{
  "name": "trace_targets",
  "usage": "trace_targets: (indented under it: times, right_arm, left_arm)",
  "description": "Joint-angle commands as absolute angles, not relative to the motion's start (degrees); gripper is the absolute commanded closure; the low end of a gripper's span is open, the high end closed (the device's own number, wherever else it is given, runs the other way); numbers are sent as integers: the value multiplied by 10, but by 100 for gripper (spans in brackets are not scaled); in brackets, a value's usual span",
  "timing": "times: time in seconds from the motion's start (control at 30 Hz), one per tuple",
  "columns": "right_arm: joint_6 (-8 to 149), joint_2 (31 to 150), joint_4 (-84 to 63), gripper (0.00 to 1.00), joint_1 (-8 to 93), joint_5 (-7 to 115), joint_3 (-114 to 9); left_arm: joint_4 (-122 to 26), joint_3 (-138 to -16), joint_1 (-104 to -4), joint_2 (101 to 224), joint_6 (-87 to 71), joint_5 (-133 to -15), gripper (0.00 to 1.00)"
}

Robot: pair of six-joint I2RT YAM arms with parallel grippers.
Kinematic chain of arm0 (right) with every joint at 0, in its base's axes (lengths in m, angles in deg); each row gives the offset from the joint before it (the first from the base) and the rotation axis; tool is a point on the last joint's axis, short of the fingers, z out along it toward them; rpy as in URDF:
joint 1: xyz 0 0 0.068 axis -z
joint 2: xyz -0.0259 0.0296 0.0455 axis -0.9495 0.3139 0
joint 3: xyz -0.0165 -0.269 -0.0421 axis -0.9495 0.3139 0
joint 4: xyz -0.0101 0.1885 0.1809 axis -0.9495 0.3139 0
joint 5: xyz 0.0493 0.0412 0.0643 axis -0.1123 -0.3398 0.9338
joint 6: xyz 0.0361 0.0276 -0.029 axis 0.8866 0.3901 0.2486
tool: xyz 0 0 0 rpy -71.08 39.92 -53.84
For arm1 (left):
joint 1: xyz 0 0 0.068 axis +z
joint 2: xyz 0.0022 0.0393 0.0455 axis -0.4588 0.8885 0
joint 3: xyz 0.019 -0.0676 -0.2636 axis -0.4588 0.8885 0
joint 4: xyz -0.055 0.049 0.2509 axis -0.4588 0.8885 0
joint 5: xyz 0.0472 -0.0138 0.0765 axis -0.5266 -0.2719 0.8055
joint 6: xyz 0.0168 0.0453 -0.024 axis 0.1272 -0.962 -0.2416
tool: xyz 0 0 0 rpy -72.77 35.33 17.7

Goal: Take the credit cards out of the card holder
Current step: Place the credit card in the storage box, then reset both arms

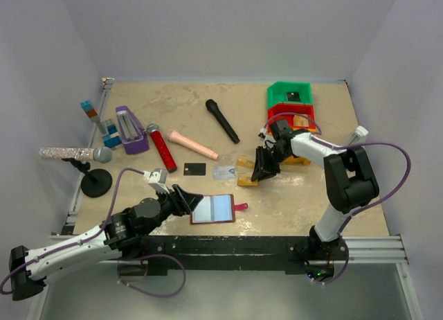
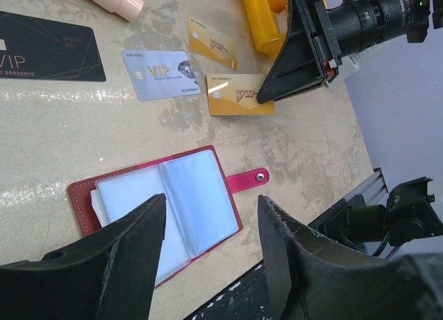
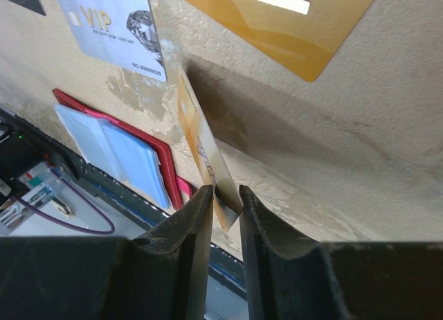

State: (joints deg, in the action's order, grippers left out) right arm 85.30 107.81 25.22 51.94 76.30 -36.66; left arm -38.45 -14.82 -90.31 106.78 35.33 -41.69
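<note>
The right gripper [image 3: 225, 195] has its jaws parted only a little. The end of a gold card [image 3: 201, 143] sits between them, and the gap looks wider than the card, so it seems loosely held, if at all. The card runs away from the fingertips down to the table [image 3: 360, 147]. Just past its far end lies a silver card [image 3: 114, 25], with a second gold card [image 3: 277, 22] beside that. Off to the gripper's side is the card holder [image 3: 104, 136].

The left gripper [image 2: 212, 206] stands wide apart and empty. The card holder lies spread open directly beneath its fingers, its pale sleeves looking bare. Beyond it the black card [image 2: 45, 50] rests flat.

With four cards out, the task looks nearly done; hidden sleeves need a check.
</note>
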Motion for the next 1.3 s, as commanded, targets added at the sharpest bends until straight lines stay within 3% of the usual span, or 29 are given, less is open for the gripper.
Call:
trace_targets:
  times: [0.0,0.3,0.5,0.83,0.97,1.27]
  right_arm:
    - [851,1068,260,71,526,740,-384]
    - [860,1016,282,66,539,674,-375]
    - [859,864,265,63,527,625,-321]
    - [853,601,200,62,294,447,-192]
    - [861,535,178,62,286,449,-157]
    - [852,520,174,62,285,457,-155]
  left_arm:
    - [-390,-143,-902,1066,348,-424,40]
    - [-380,-145,-902,1067,348,-420,38]
    - [-304,-170,-902,1062,357,-387,31]
    - [-74,-278,-902,1109,430,-280,7]
    - [-19,-298,-901,1089,452,-252,5]
    - [51,-338,-902,1097,491,-223,5]
